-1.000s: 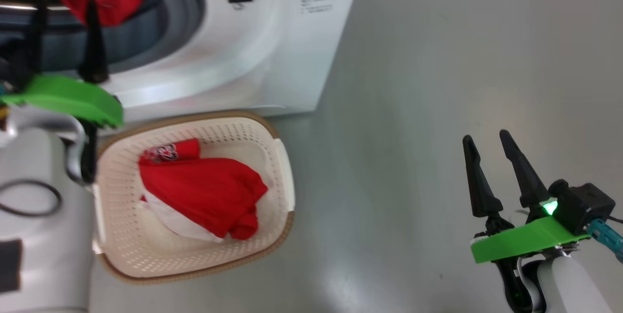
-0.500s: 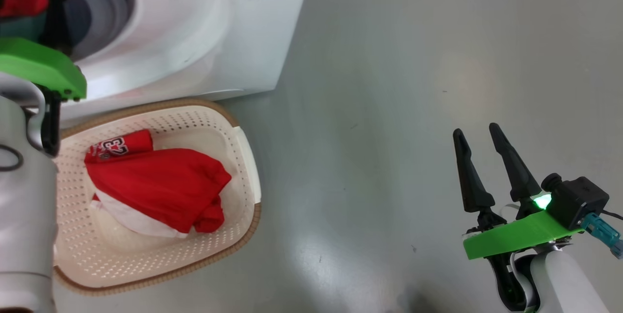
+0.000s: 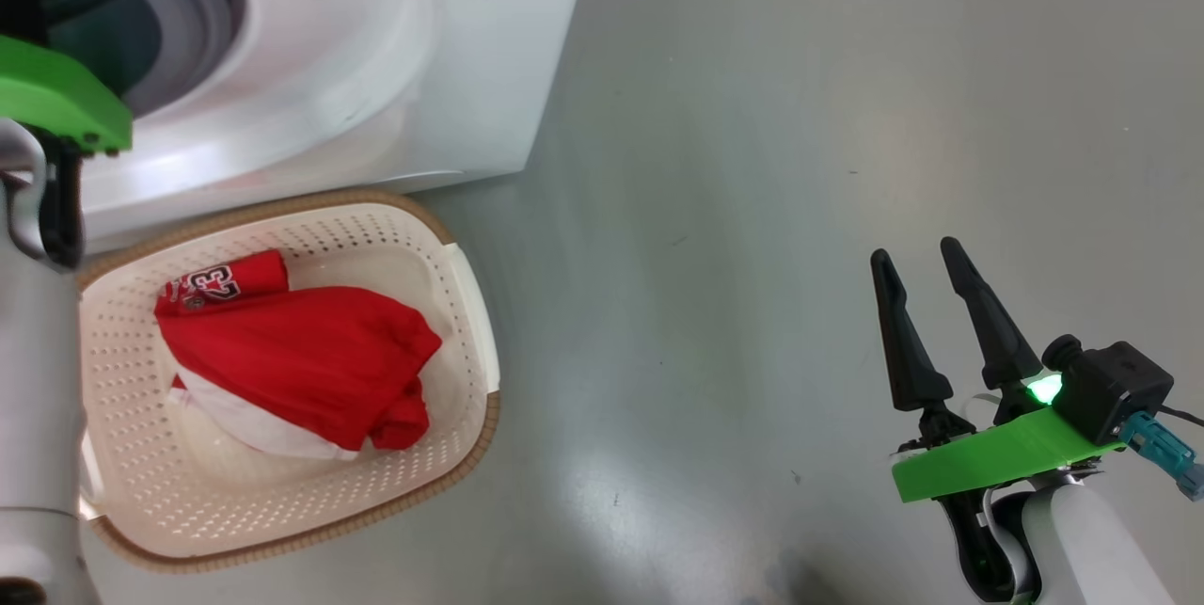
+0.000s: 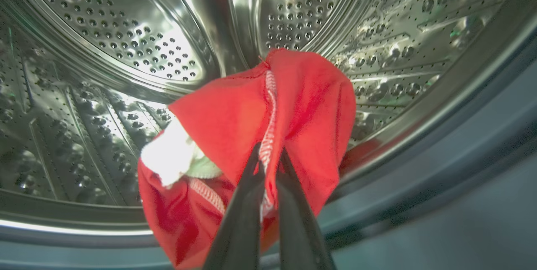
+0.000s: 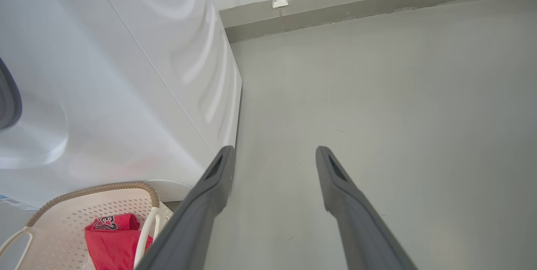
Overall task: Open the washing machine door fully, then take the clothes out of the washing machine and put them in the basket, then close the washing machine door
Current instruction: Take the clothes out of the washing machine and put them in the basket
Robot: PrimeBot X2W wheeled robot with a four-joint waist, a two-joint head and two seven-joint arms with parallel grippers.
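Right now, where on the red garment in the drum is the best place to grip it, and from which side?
Grip the raised fold along the white-stitched seam of the red garment, coming straight in through the drum mouth. That ridge stands up toward the opening, thin enough to pinch. The left gripper is shut on it there, which looks sound.

My head view is bright and even, with glare on the floor (image 3: 602, 492). Steel inside the washing machine (image 4: 126, 43) throws hard highlights; my wrist views bend at the edges.
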